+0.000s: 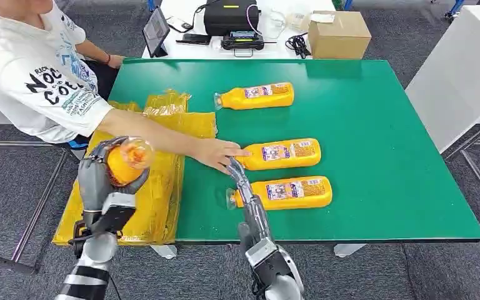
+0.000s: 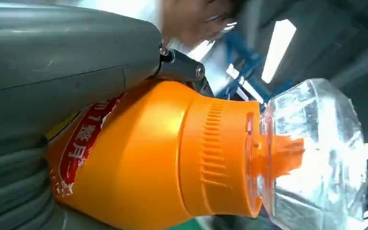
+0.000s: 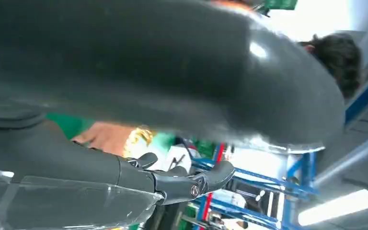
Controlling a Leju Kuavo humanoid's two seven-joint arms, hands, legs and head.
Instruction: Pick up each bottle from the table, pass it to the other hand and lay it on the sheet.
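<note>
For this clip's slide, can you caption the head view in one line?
Left hand holds an orange bottle above the yellow sheet while a person's hand touches the middle bottle.

Left hand (image 2: 52, 86) big in frame, grey cover and thumb wrapped round orange bottle (image 2: 143, 158). Red label with white characters (image 2: 84, 141) peeks out right by thumb. Ribbed orange collar (image 2: 218, 158) past that, then clear cap (image 2: 316, 158) over orange spout. Dark finger (image 2: 182, 67) lies on bottle's shoulder. Behind: blurry person (image 2: 196, 19), blue frames, bright ceiling light (image 2: 278, 48).
</note>
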